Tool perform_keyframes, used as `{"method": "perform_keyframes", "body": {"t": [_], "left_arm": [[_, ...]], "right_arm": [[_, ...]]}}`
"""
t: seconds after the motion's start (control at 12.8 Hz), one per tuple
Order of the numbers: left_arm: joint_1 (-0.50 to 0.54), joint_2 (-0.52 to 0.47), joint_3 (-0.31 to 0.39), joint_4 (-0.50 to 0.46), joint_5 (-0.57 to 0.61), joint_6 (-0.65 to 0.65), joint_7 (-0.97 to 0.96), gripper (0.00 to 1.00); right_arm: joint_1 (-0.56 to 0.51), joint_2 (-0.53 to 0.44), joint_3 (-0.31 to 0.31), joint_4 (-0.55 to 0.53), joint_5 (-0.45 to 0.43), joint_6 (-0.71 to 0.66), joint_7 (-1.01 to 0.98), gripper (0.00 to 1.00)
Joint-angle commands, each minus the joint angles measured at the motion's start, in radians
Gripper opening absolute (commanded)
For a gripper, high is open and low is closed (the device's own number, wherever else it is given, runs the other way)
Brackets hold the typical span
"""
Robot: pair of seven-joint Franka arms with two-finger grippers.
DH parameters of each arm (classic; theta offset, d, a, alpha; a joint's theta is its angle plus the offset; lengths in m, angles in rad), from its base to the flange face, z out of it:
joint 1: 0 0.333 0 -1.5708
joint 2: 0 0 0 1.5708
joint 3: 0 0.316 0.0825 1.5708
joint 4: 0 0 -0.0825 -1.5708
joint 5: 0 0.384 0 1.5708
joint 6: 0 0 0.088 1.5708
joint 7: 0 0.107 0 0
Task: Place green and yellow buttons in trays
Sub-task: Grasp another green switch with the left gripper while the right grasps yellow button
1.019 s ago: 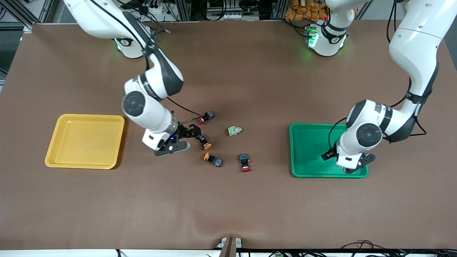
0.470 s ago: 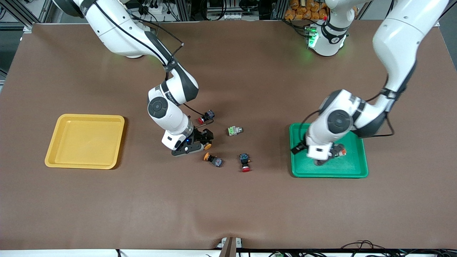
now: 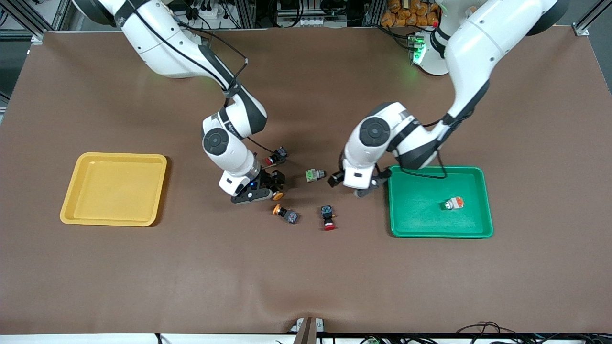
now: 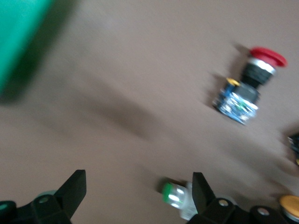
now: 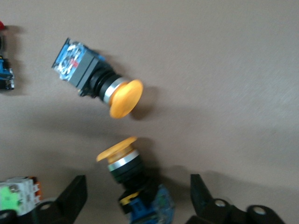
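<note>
My right gripper (image 3: 272, 187) is open and low over a black-bodied yellow-capped button (image 3: 277, 195). In the right wrist view that button (image 5: 131, 179) lies between the open fingers of the right gripper (image 5: 138, 192). A second yellow-capped button (image 3: 285, 213) (image 5: 97, 84) lies nearer the front camera. My left gripper (image 3: 353, 186) is open and empty beside the green tray (image 3: 482, 229), close to a pale switch with a green block (image 3: 314, 175) (image 4: 176, 199). A pale switch with an orange block (image 3: 453, 204) lies in the green tray. The yellow tray (image 3: 114, 220) holds nothing.
Two black switches with red caps lie on the brown mat: one (image 3: 276, 156) just above the right gripper in the front view, one (image 3: 328, 217) (image 4: 252, 86) nearer the front camera. A corner of the green tray (image 4: 18, 37) shows in the left wrist view.
My left gripper left the green tray, with the orange-block switch lying in it, and moved toward the green-block switch. My right gripper moved over the yellow-capped button.
</note>
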Motion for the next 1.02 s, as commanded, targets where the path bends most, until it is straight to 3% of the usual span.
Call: {"method": "perform_keyframes", "body": {"t": [0.0, 0.24, 0.31, 0.47, 0.78, 0.94], "left_arm": [[-0.069, 0.046, 0.035, 0.039, 0.011, 0.036, -0.018, 1.00], [-0.235, 0.054, 0.165, 0.078, 0.072, 0.037, -0.017, 1.00], [-0.249, 0.060, 0.179, 0.078, 0.076, 0.047, -0.013, 1.00], [-0.251, 0.081, 0.179, 0.078, 0.085, 0.071, -0.012, 1.00], [-0.274, 0.091, 0.179, 0.107, 0.086, 0.082, -0.001, 1.00], [-0.283, 0.104, 0.179, 0.128, 0.088, 0.086, 0.000, 1.00]], "right_arm": [[0.029, -0.013, -0.005, -0.027, -0.067, 0.007, 0.071, 0.49], [0.016, -0.021, -0.005, -0.033, -0.121, 0.004, 0.073, 0.07], [0.013, -0.025, -0.006, -0.033, -0.124, -0.002, 0.071, 0.00], [-0.007, -0.057, -0.006, -0.030, -0.125, -0.055, 0.063, 0.00], [-0.099, -0.228, -0.011, -0.036, -0.125, -0.408, -0.047, 0.00], [-0.145, -0.281, -0.019, -0.058, -0.125, -0.485, -0.087, 0.00]]}}
